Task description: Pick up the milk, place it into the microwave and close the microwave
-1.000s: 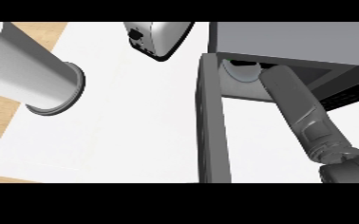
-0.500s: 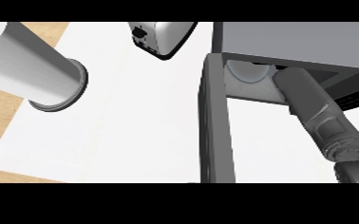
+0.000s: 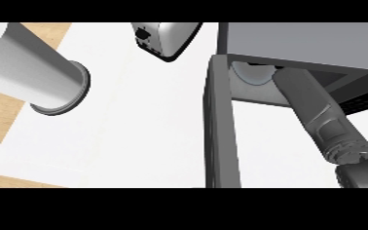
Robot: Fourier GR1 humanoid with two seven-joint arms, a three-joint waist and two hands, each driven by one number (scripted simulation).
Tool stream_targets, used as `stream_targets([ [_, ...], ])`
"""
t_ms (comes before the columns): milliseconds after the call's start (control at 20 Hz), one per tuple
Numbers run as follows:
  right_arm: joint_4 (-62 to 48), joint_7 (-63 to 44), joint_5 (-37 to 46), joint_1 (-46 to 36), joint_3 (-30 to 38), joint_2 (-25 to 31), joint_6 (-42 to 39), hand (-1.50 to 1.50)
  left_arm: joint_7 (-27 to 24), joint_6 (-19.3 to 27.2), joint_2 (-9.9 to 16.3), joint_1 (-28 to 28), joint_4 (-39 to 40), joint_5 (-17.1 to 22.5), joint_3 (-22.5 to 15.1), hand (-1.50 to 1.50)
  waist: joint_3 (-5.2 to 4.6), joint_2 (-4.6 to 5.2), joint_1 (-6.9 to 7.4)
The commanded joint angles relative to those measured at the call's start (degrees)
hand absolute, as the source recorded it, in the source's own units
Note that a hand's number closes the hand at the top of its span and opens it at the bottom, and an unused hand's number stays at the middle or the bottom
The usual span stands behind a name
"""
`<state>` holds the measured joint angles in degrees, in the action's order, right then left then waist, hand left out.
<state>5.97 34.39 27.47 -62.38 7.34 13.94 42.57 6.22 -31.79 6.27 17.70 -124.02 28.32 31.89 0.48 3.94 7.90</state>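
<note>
The grey microwave (image 3: 295,41) stands at the upper right with its door (image 3: 219,126) swung open toward me, edge-on. Inside, part of the white turntable plate (image 3: 250,74) shows. My right forearm (image 3: 310,108) comes up from the lower right and goes into the cavity, and the microwave's top hides the hand. The milk shows nowhere in this view. A pale grey cylinder is at the left edge.
A silver and black toaster-like appliance (image 3: 165,39) sits at the back, just left of the microwave. The white counter top (image 3: 144,126) spreads between the pale grey cylinder and the door. Wooden edging (image 3: 9,131) runs along the far left.
My right forearm has shifted a little to the left and further into the microwave. The pale grey cylinder and the door have hardly moved.
</note>
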Motion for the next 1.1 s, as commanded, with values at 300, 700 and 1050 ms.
stream_targets([
  [300, 0.8, 5.2, -5.8, -0.5, 5.3, -2.6, -12.6, -1.5, -1.1, -4.8, 0.5, -1.3, 2.6, -0.7, -4.1, -1.5, -0.2, -0.82, -1.22],
  [700, 1.5, 11.6, -12.4, 3.0, 11.4, -2.8, -24.3, -1.5, -0.6, -5.5, -2.4, -1.2, -0.1, -2.5, -8.8, -1.5, -0.19, -1.69, -2.92],
  [1050, 1.5, 13.9, -16.1, 6.2, 14.2, -4.8, -33.9, -1.5, 3.5, -2.5, -5.1, -3.7, -1.6, -6.0, -14.8, 1.5, -0.32, -2.91, -5.66],
])
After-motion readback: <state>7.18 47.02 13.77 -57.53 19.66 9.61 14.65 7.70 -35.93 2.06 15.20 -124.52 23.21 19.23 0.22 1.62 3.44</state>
